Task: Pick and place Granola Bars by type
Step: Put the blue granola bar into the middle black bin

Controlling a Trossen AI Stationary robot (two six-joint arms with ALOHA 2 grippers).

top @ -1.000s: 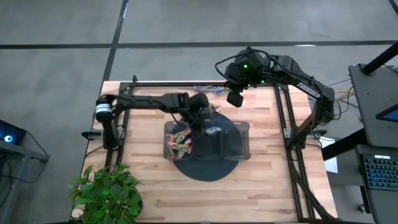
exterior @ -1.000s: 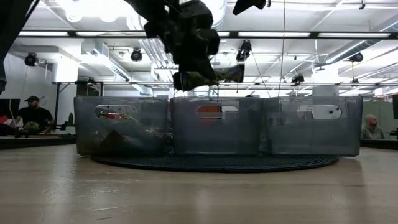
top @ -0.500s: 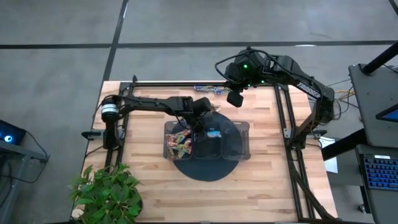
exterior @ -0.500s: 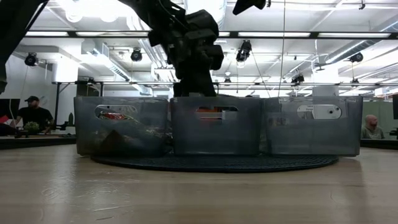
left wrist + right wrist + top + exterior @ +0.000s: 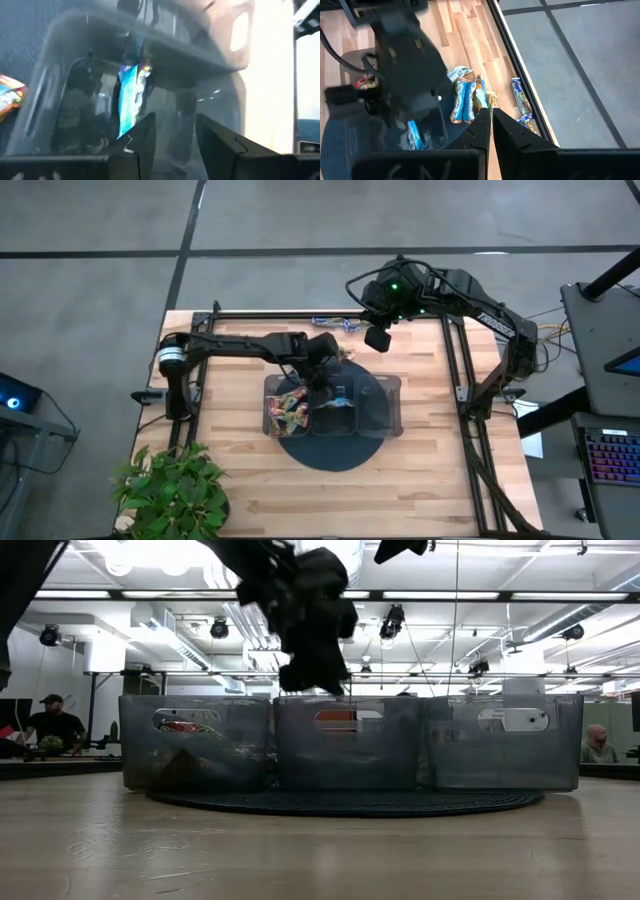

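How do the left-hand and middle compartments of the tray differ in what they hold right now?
The left compartment holds a heap of reddish-orange bars; the middle compartment holds a single light blue bar. The left gripper hangs over the middle compartment, not the left. Both share the same dark translucent walls.

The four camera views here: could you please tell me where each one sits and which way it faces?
High view: overhead, looking straight down; both arms, the tray.
Low view: table height, looking level at the tray; left arm above.
Left wrist view: faces into the tray, light blue bar; left claw open.
Right wrist view: faces loose bars at the table's edge; right claw shut.
Shared: both wrist views show the blue bar.
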